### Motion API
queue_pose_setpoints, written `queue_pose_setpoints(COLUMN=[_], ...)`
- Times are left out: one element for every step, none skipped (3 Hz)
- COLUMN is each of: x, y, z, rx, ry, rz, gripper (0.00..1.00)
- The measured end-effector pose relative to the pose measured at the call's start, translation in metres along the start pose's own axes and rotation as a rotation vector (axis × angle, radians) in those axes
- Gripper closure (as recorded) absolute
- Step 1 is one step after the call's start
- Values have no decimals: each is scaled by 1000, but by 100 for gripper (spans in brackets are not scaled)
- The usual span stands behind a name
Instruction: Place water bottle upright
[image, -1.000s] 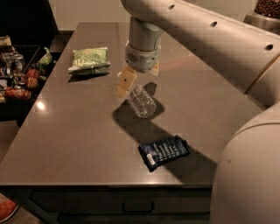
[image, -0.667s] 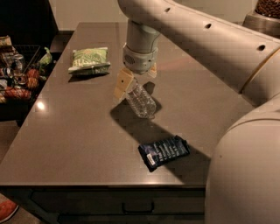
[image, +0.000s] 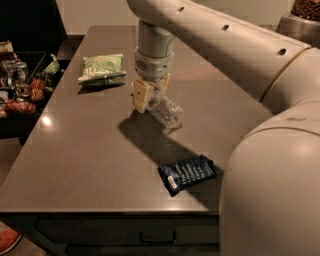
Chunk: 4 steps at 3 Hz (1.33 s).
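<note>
The water bottle (image: 166, 111) is clear ribbed plastic and tilts down to the right above the middle of the grey table (image: 85, 150). Its neck end is hidden between the gripper's fingers. My gripper (image: 151, 93) hangs from the arm over the table's centre and is closing on the bottle's upper end. The cream fingers (image: 140, 95) point down. The bottle's lower end is close to the tabletop; I cannot tell if it touches.
A green chip bag (image: 102, 68) lies at the back left. A dark blue snack packet (image: 187, 173) lies near the front edge. A wire basket (image: 20, 82) of snacks stands left of the table. My arm's large body (image: 272, 165) fills the right side.
The gripper has shifted slightly to the left and a little lower; the bottle's lower end has shifted slightly to the right. The bags have not moved.
</note>
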<state>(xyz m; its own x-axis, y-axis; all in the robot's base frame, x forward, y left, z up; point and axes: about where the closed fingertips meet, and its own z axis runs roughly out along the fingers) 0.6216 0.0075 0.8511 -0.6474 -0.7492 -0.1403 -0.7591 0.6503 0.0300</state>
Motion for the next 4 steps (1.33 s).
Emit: queue_pose_setpoints(x=[-2, 1, 10, 21], y=[0, -10, -23, -26], z=[-15, -37, -69, -90], rx=[-20, -65, -132, -186], ry=[-48, -147, -295, -459], rz=[-72, -158, -234, -303], gripper=[67, 91, 100, 100])
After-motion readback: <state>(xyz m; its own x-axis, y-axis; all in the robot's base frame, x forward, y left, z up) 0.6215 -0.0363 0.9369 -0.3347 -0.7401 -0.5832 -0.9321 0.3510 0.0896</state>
